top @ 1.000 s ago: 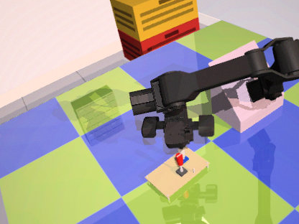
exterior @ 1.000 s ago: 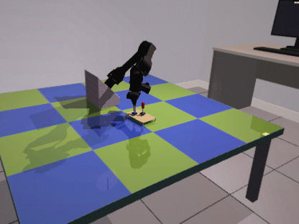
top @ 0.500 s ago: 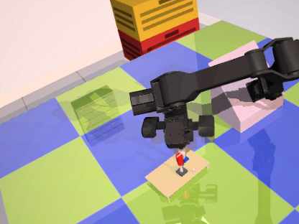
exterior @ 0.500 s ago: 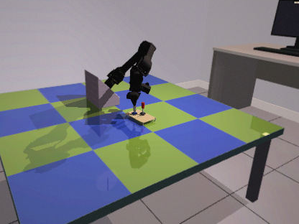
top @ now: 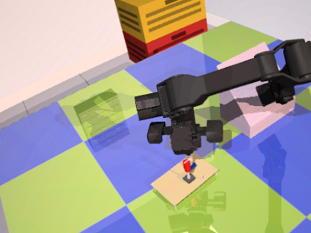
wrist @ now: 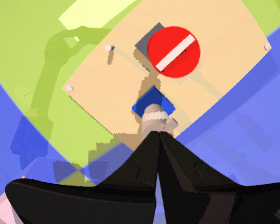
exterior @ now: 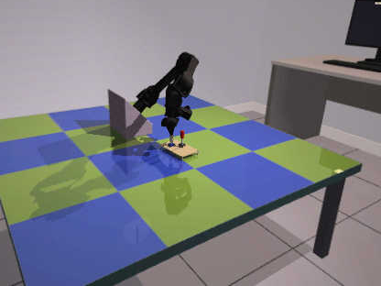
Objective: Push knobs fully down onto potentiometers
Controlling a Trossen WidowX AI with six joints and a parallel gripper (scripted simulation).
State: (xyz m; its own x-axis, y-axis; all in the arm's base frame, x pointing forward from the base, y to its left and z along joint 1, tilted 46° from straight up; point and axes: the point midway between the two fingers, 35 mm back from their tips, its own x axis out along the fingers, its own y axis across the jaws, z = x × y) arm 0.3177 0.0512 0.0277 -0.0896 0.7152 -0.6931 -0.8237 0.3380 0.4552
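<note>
The circuit board (top: 168,187) (exterior: 184,152) (wrist: 225,30) stands on short legs. A red knob (top: 186,166) (exterior: 182,134) (wrist: 162,42) with a white stripe stands upright on a pale shaft, clearly above its dark grey potentiometer (top: 189,179) (wrist: 144,44). A pale beige knob (exterior: 172,139) (wrist: 153,126) stands over the blue potentiometer (top: 193,166) (exterior: 171,144) (wrist: 142,106); any gap below it is hard to tell. My gripper (top: 190,154) (exterior: 172,135) (wrist: 157,138) is shut with nothing between the fingers. Its tips are right over the pale knob's top, seemingly touching, and partly hide it.
A small pale pin (top: 202,177) (wrist: 109,48) stands on the board beside the potentiometers. A pink wedge-shaped block (top: 258,116) (exterior: 123,113) stands under the forearm. A yellow and red drawer box (top: 170,10) is at the back. A desk (exterior: 302,87) stands beyond the table.
</note>
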